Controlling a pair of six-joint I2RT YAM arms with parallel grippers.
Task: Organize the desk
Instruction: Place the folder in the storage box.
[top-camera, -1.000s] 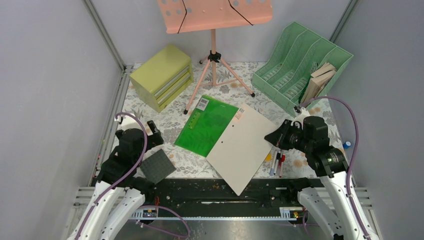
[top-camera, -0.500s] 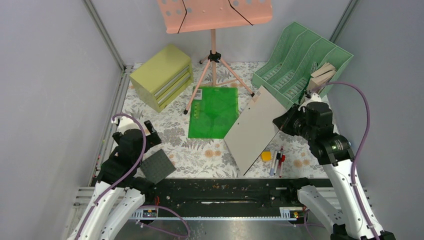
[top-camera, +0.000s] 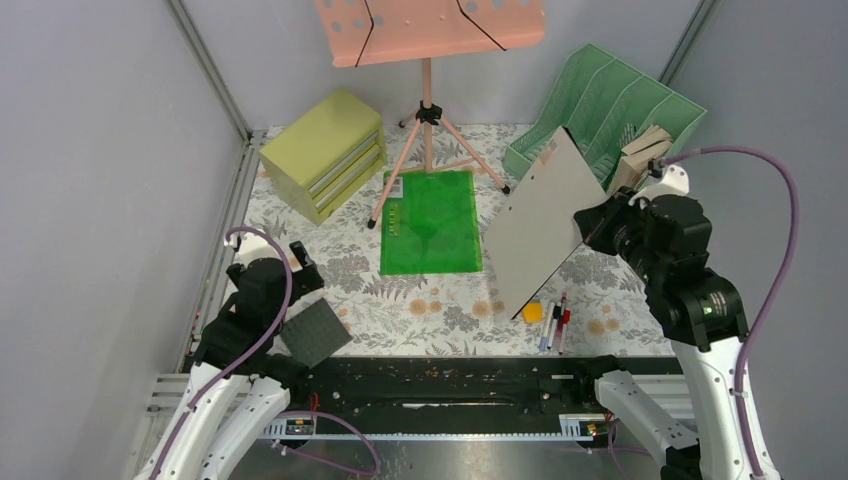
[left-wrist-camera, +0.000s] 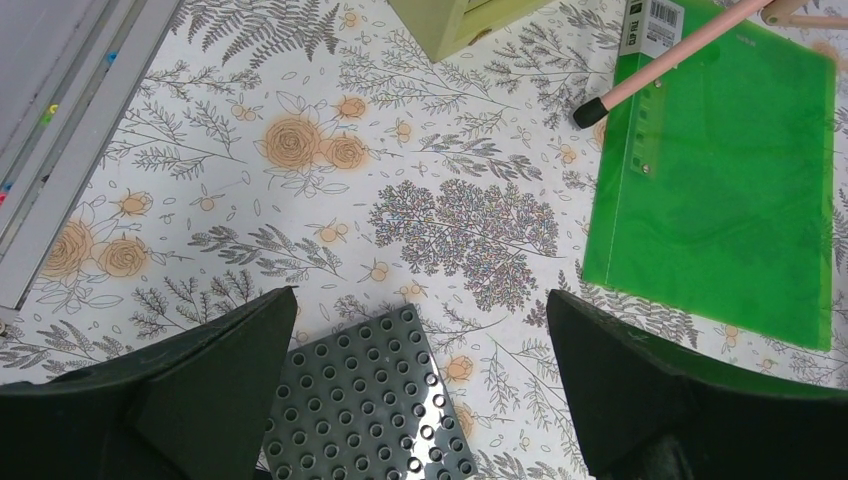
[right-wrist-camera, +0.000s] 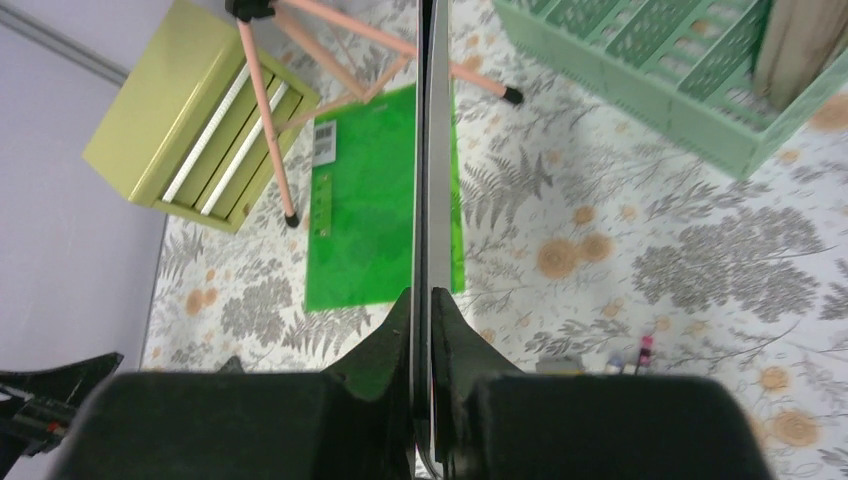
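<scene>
Desk (top-camera: 440, 296) beneath tilted white board (top-camera: 540, 225)

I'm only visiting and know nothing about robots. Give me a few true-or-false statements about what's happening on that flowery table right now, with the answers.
1. The right claw is shut on the grey board and holds it up at a tilt. True.
2. The left claw grips the dark studded plate. False: it stands wide open above the plate and holds nothing.
3. The green folder lies flat on the desk. True.
4. The mint file rack is empty. False: tan books stand in its rightmost slot.
</scene>
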